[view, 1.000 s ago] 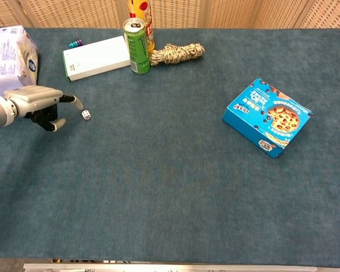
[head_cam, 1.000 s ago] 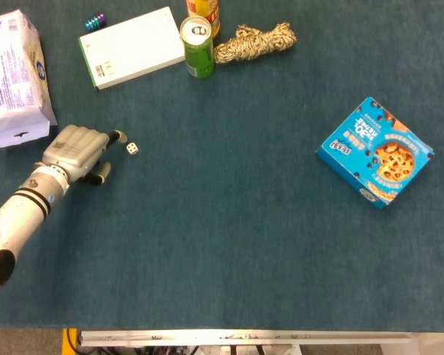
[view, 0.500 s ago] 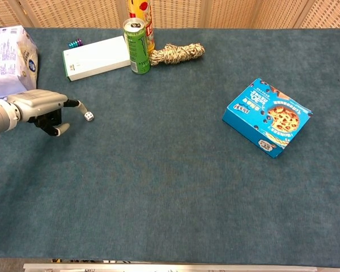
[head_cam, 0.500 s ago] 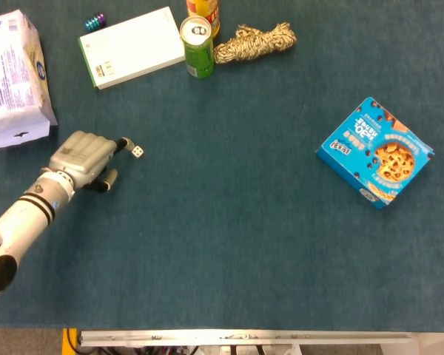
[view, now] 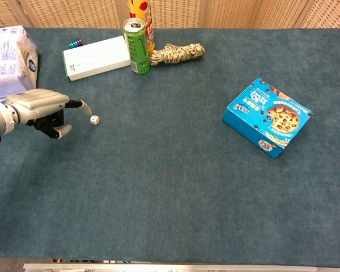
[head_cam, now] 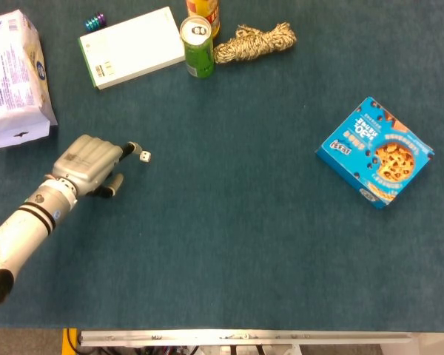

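Head view: left hand [head_cam: 89,164] low on the left side of the blue table [head_cam: 229,244], knuckles up, most fingers curled under, one finger stretched out toward the white die [head_cam: 144,156]. Die just beyond that fingertip, on the side of the table's middle and slightly nearer the robot; touching or a hair apart, cannot tell from above. Nothing pinched, nothing held. No long axis to the die, being a small cube. Right hand nowhere in the frame, so only the left one near. White bag [head_cam: 15,74] behind the hand, white box [head_cam: 131,46] and green can [head_cam: 198,48] side by side at the far edge, blue cookie box [head_cam: 375,151] far on the other side.

Chest view: same left hand [view: 42,109] seen more from the side, entering at the left border. Shown better here: curled fingers hanging down to the cloth, the stretched finger bent downward at its tip, and a narrow gap of cloth before the die [view: 94,119]. Right hand absent here too.
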